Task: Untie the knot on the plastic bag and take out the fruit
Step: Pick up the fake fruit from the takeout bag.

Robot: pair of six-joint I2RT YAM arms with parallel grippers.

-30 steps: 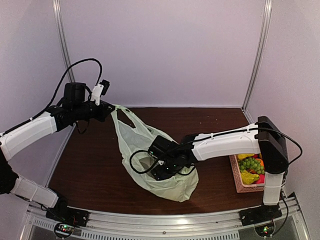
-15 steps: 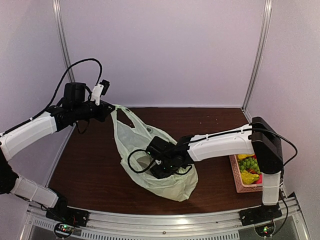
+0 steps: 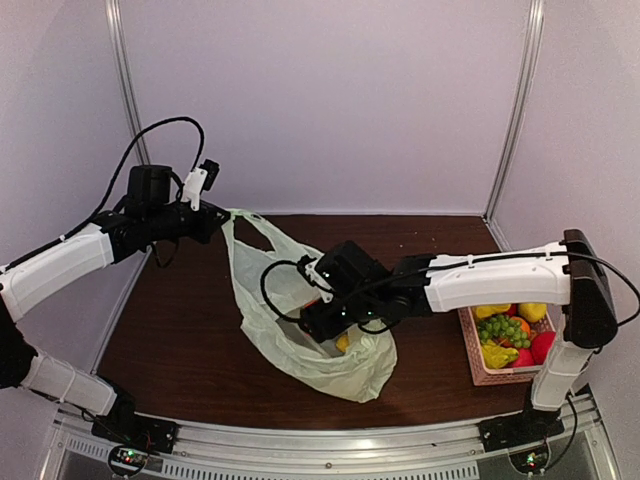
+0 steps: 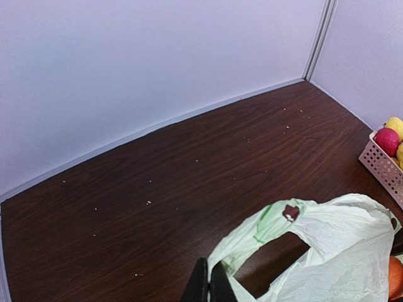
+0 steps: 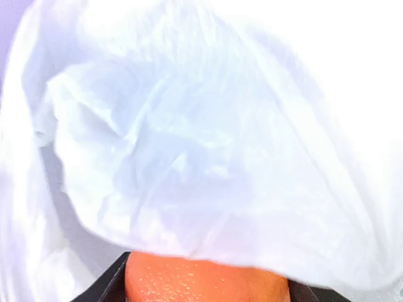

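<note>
The pale green plastic bag (image 3: pixel 345 375) lies mid-table with its mouth open. No knot shows; its handle loops are apart. My left gripper (image 3: pixel 222 216) is shut on one handle loop (image 4: pixel 252 236) and holds it up at the back left; its fingers (image 4: pixel 203 283) pinch the plastic. My right gripper (image 3: pixel 325 320) is at the bag's mouth, shut on a round orange fruit (image 5: pixel 201 280) between its fingers (image 5: pixel 104 290), with bag plastic draped over it. A bit of yellow fruit (image 3: pixel 343 342) shows inside the bag.
A pink slatted basket (image 3: pixel 468 350) stands at the right edge holding yellow fruits, a green grape bunch (image 3: pixel 503 329) and red fruits; it also shows in the left wrist view (image 4: pixel 380 165). White walls close in the back and sides.
My right gripper has risen out of the bag's depths toward its mouth, and the right arm's elbow has swung right, uncovering more of the basket. The left arm has not moved.
</note>
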